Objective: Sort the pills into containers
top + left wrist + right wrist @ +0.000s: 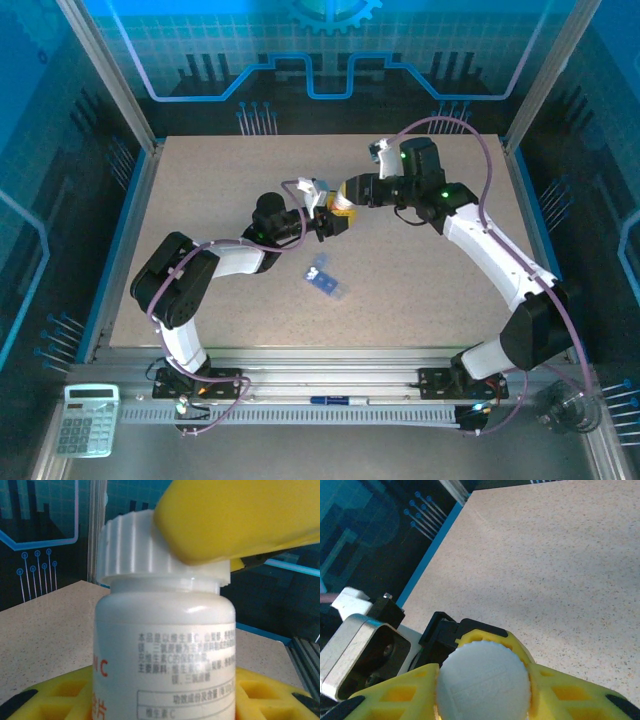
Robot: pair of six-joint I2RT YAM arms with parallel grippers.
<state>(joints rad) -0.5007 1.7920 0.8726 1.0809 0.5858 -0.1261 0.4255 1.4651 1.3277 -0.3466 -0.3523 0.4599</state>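
We see L claw pinching a smooth white plastic bottle w/ printed label, near centre of top view. R claw is clamped on its ribbed round cap, yellow pads touching it. Translucent blue pill box, flat, rect., lies on speckled table just below centre.

Overhead camera looks down; wrist cameras (very close) share the bottle.
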